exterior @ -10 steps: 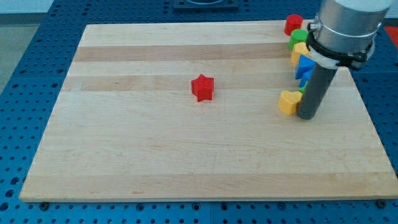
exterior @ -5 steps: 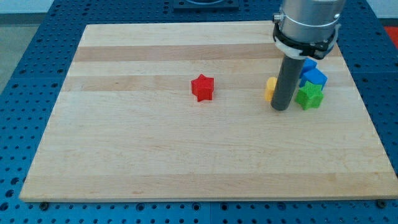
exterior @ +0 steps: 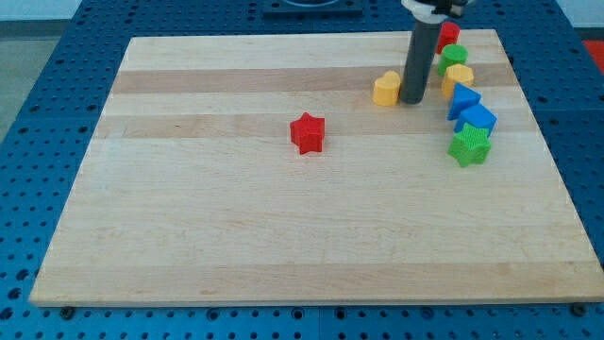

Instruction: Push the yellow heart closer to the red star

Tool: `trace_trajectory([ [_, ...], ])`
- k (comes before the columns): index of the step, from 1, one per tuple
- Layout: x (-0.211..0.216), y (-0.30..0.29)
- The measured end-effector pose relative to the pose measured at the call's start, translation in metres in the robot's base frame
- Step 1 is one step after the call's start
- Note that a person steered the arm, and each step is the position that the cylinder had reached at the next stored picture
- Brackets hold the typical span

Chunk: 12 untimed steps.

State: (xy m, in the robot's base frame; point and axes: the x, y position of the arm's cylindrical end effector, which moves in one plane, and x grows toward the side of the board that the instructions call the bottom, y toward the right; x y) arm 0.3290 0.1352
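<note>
My tip (exterior: 413,101) stood just at the view's right of the yellow heart (exterior: 385,90), which lay toward the view's top right of the red star (exterior: 307,133) on the wooden board (exterior: 236,227)

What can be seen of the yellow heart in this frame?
The yellow heart is a small, solid yellow block with a matte look and rounded lobes, lying flat on the wooden board near the view's top, right of centre. My tip stands right against its right side, apparently touching. The red star lies apart from it, down and to the left. No other block touches it.
</note>
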Motion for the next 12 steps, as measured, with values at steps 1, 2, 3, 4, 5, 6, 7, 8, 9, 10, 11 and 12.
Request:
trace_trajectory([
  [1,-0.032,-0.003],
  [2,-0.046,-0.026],
  [3,-0.04,-0.04],
  [4,-0.034,-0.04],
  [5,-0.034,-0.03],
  [6,-0.034,-0.014],
  [7,-0.034,-0.003],
  [8,-0.027,-0.004],
  [9,-0.005,-0.017],
  [10,0.011,-0.04],
  [11,0.033,-0.066],
  [12,0.055,-0.083],
])
